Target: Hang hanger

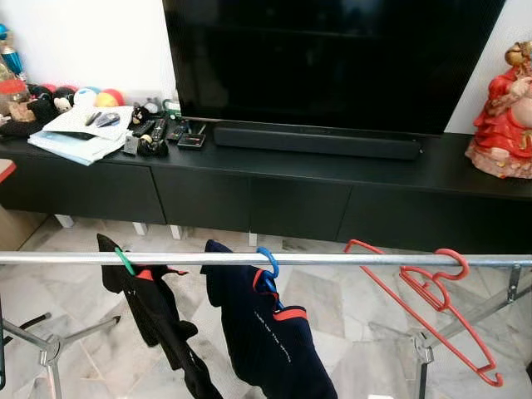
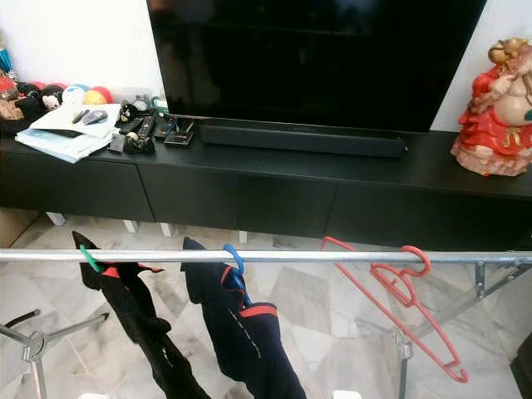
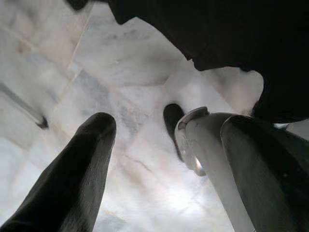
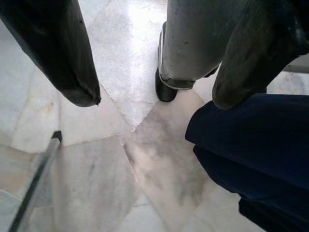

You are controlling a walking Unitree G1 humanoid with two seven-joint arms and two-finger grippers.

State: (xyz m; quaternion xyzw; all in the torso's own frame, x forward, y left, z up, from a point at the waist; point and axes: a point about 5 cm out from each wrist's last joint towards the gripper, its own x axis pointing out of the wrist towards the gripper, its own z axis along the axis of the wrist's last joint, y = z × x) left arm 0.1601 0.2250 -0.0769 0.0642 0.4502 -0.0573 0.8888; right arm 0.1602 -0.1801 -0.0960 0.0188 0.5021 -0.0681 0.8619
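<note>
Marble floor [image 4: 96, 193] is lying close under both wrist cameras; left gripper [image 3: 164, 145] and right gripper [image 4: 154, 87] are hanging low, fingers spread, grasping nothing. Red hanger [image 1: 432, 312] is sitting hooked on the steel rail [image 1: 66, 258] at its right end, tilted (empty, apparently already hung). Dark garments [image 1: 266, 332] on blue and green hooks are occupying the rail's left. TV cabinet [image 1: 249, 195] is standing well behind.

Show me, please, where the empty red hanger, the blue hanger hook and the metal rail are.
empty red hanger [image 1: 432, 320], left eye view, on its long lower arm.
blue hanger hook [image 1: 270, 259], left eye view, on the curve over the rail.
metal rail [image 1: 66, 258], left eye view, on a bare stretch near its left end.
</note>
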